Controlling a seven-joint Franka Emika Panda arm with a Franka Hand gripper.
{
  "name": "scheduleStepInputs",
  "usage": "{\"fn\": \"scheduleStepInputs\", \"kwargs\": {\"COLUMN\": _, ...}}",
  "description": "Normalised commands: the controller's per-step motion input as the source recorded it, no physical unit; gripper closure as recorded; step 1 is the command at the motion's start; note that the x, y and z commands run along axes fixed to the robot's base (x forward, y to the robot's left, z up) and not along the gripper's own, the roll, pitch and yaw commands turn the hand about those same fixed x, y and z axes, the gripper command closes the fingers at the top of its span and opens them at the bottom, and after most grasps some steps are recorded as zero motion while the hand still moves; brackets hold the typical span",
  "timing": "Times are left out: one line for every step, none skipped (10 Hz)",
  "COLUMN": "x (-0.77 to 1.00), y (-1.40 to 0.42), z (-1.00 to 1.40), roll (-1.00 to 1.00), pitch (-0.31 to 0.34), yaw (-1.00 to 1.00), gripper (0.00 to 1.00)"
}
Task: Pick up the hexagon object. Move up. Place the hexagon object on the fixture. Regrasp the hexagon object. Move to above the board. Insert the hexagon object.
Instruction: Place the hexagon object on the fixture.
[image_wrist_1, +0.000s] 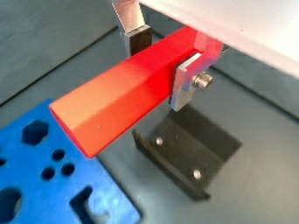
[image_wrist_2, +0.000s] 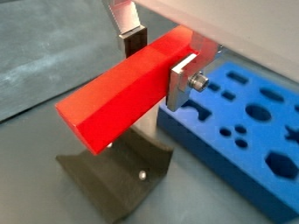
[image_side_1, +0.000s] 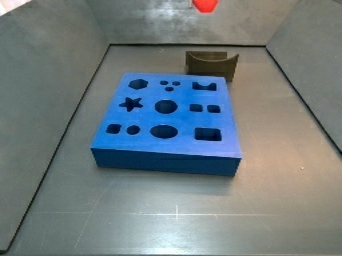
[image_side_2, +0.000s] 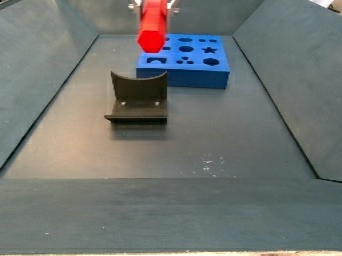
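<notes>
My gripper (image_wrist_1: 162, 63) is shut on the hexagon object (image_wrist_1: 117, 101), a long bright red bar that sticks out sideways from between the silver fingers (image_wrist_1: 184, 80). Both wrist views show the same grip (image_wrist_2: 158, 63) on the bar (image_wrist_2: 111, 101). The bar hangs high in the air; in a side view only its red end (image_side_1: 206, 5) shows at the top edge, above the fixture (image_side_1: 211, 64). Another side view shows the bar (image_side_2: 154, 27) hanging above the fixture (image_side_2: 138, 97). The blue board (image_side_1: 167, 120) lies flat nearby.
The dark fixture (image_wrist_1: 187, 153) stands on the grey floor below the bar, with the board (image_wrist_1: 47, 175) beside it (image_wrist_2: 246, 122). Sloping grey walls (image_side_2: 54, 90) close in the work area on all sides.
</notes>
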Motion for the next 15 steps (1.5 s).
{"fn": "scheduleStepInputs", "kwargs": {"x": 0.56, "y": 0.06, "z": 0.00, "roll": -1.00, "pitch": 0.054, "yaw": 0.04, "gripper": 1.00}}
{"fn": "scheduleStepInputs", "kwargs": {"x": 0.45, "y": 0.06, "z": -0.01, "roll": -1.00, "pitch": 0.077, "yaw": 0.02, "gripper": 1.00}}
{"fn": "scheduleStepInputs", "kwargs": {"x": 0.37, "y": 0.05, "z": -0.01, "roll": -1.00, "pitch": 0.092, "yaw": 0.01, "gripper": 1.00}}
{"fn": "scheduleStepInputs", "kwargs": {"x": 0.28, "y": 0.05, "z": -0.01, "roll": -1.00, "pitch": 0.108, "yaw": -0.01, "gripper": 1.00}}
{"fn": "scheduleStepInputs", "kwargs": {"x": 0.20, "y": 0.05, "z": -0.01, "roll": -1.00, "pitch": 0.125, "yaw": -0.03, "gripper": 1.00}}
{"fn": "scheduleStepInputs", "kwargs": {"x": 0.12, "y": 0.05, "z": -0.01, "roll": -1.00, "pitch": 0.139, "yaw": -0.05, "gripper": 1.00}}
{"fn": "scheduleStepInputs", "kwargs": {"x": 0.05, "y": 0.05, "z": -0.01, "roll": -0.87, "pitch": 0.122, "yaw": -0.08, "gripper": 1.00}}
{"fn": "scheduleStepInputs", "kwargs": {"x": 0.05, "y": 0.04, "z": -0.01, "roll": -0.70, "pitch": 0.098, "yaw": -0.10, "gripper": 1.00}}
{"fn": "scheduleStepInputs", "kwargs": {"x": 0.06, "y": 0.05, "z": -0.02, "roll": -0.53, "pitch": 0.084, "yaw": -0.11, "gripper": 1.00}}
{"fn": "scheduleStepInputs", "kwargs": {"x": 0.08, "y": 0.04, "z": -0.02, "roll": -0.31, "pitch": 0.077, "yaw": -0.11, "gripper": 1.00}}
{"fn": "scheduleStepInputs", "kwargs": {"x": 0.07, "y": 0.03, "z": -0.01, "roll": -0.22, "pitch": 0.064, "yaw": -0.11, "gripper": 1.00}}
{"fn": "scheduleStepInputs", "kwargs": {"x": 0.13, "y": 0.13, "z": -1.00, "roll": -1.00, "pitch": 0.232, "yaw": -0.07, "gripper": 1.00}}
{"fn": "scheduleStepInputs", "kwargs": {"x": 0.13, "y": 0.14, "z": -1.00, "roll": -1.00, "pitch": 0.225, "yaw": -0.08, "gripper": 1.00}}
{"fn": "scheduleStepInputs", "kwargs": {"x": 0.15, "y": 0.14, "z": -1.00, "roll": -0.96, "pitch": 0.241, "yaw": -0.14, "gripper": 1.00}}
{"fn": "scheduleStepInputs", "kwargs": {"x": 0.15, "y": 0.14, "z": -1.00, "roll": -0.87, "pitch": 0.227, "yaw": -0.16, "gripper": 1.00}}
